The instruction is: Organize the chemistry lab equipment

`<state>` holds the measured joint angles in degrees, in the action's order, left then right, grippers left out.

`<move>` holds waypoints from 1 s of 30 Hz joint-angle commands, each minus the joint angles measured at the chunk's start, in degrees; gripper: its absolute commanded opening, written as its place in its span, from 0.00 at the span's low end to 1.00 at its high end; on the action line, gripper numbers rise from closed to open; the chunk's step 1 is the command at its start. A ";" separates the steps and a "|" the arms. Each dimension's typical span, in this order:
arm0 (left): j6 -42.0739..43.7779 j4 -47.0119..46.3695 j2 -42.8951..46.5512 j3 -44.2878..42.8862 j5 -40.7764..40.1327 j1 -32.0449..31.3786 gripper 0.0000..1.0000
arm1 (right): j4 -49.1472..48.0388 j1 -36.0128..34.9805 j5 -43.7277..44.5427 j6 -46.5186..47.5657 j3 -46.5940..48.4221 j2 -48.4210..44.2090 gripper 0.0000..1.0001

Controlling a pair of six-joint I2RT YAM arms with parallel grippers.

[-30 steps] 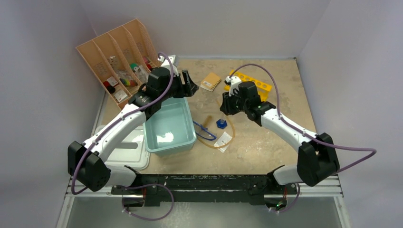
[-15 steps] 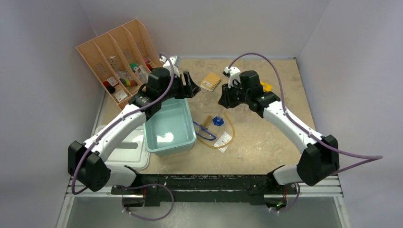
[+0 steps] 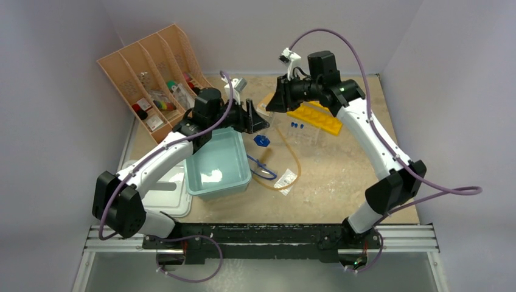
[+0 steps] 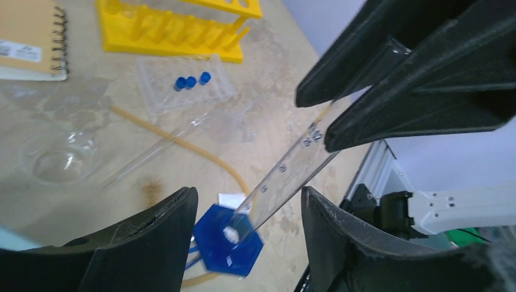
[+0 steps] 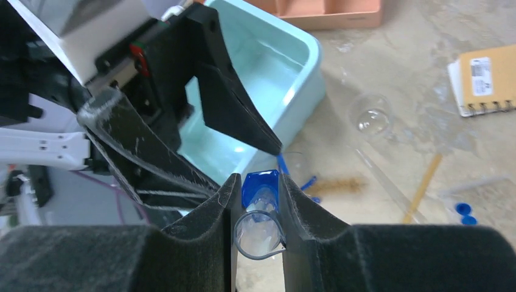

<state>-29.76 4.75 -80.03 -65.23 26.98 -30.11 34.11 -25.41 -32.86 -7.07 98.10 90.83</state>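
One clear cylinder with blue hexagonal base (image 4: pixel 286 163) has been lifted (2 o'clock of the pale teal tub (image 3: pixel 219 190)), pinched by the right gripper (image 5: pixel 257 190), bracketed by the wide-open left gripper (image 4: pixel 246 204) for handover.

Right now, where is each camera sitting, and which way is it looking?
Top external: above and behind the robot, looking down at the table; the left arm and right arm show.
Left wrist: on the left arm, looking past its open left fingers at the cylinder and yellow rack.
Right wrist: on the right arm, looking along its right fingers, shut on the cylinder, toward the teal tub.
Shared: both wrist views show the cylinder and the other arm's fingers.
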 commanded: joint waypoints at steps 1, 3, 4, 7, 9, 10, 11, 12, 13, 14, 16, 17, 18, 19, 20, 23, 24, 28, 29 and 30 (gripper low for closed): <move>-4.07 -10.95 -1.43 -1.28 8.06 0.23 0.61 | 3.87 1.27 -13.60 -4.90 7.87 3.25 0.19; -4.01 -11.69 -1.32 -1.09 8.43 0.27 0.57 | 1.83 2.14 -17.43 -7.89 8.95 4.33 0.18; -4.07 -12.22 -1.18 -0.97 8.95 0.27 0.54 | 0.39 2.57 -19.04 -9.15 9.02 4.62 0.18; -3.08 -11.71 -0.35 -0.98 9.12 0.23 0.43 | -3.92 3.70 -22.52 -12.26 7.92 4.87 0.18; -2.16 -11.25 0.23 -0.80 8.34 0.24 0.37 | -4.99 4.20 -24.11 -13.08 7.45 5.37 0.18; -1.99 -11.24 0.37 -0.78 7.94 0.26 0.33 | -5.17 4.38 -24.63 -13.26 7.32 5.67 0.18; -1.85 -11.25 0.40 -0.82 7.76 0.23 0.29 | -5.14 4.47 -24.96 -13.31 7.23 6.01 0.18; -1.72 -11.26 0.40 -0.91 7.75 0.23 0.23 | -5.15 4.42 -25.20 -13.31 7.14 6.29 0.18; -1.71 -11.26 0.32 -1.11 7.74 0.23 0.16 | -5.12 4.48 -25.45 -13.32 7.00 6.51 0.18; -1.52 -11.03 0.19 -1.31 7.62 0.23 0.08 | -5.11 4.57 -25.50 -13.39 6.89 6.76 0.20; -0.31 -8.77 0.06 -2.31 5.56 0.30 0.00 | -5.31 4.58 -24.68 -13.44 6.68 6.79 0.29; 0.30 -6.94 0.09 -2.80 3.84 0.23 0.00 | -5.99 4.75 -23.52 -13.83 6.40 6.52 0.40; 0.75 -5.32 0.21 -3.10 1.87 0.29 0.00 | -7.42 5.11 -21.34 -15.61 5.65 5.98 0.51; 1.02 -2.11 0.34 -3.43 -0.46 0.31 0.00 | -9.49 5.70 -18.08 -17.61 4.55 5.19 0.62; 1.28 1.42 0.50 -3.68 -2.58 0.43 0.00 | -11.56 6.43 -15.17 -19.66 3.22 4.47 0.68; 0.50 7.86 1.85 -3.27 -9.86 0.78 0.00 | -16.41 8.75 -7.47 -24.65 0.68 3.02 0.77; -0.32 9.43 2.41 -3.12 -12.44 0.88 0.00 | -17.44 9.00 -4.11 -25.56 0.30 2.62 0.78; -3.14 17.10 5.74 -3.51 -22.95 1.27 0.00 | -22.02 9.01 1.01 -26.74 -1.75 0.15 0.78; -4.36 19.48 6.77 -3.58 -26.95 1.28 0.00 | -22.70 9.04 1.99 -26.58 -2.42 -0.35 0.78; -5.92 22.75 7.69 -3.52 -31.10 1.28 0.00 | -23.06 9.06 2.66 -26.27 -3.03 -0.72 0.78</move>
<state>-31.38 17.72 -78.32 -66.48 12.34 -29.36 18.50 -15.94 -36.77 -31.09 96.14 95.04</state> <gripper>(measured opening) 0.211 0.783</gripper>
